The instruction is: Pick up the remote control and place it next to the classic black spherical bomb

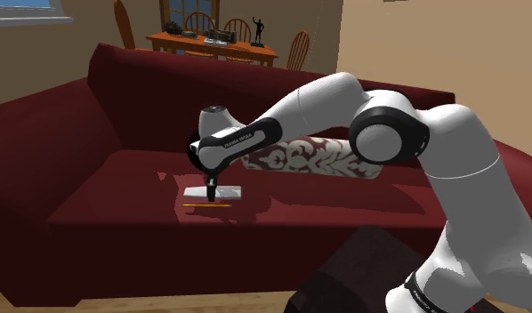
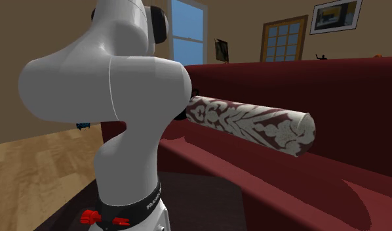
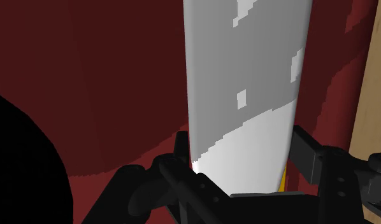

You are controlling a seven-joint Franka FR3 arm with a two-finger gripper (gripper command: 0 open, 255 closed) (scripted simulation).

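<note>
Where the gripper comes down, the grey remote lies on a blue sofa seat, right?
Not quite: the sofa is dark red, not blue. The shoulder view shows the grey remote lying on the dark red sofa seat, with the gripper down at it.

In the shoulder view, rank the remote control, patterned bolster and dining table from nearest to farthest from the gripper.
1. remote control, under the gripper on the sofa.
2. patterned bolster, against the sofa's back.
3. dining table, behind the sofa.
</note>
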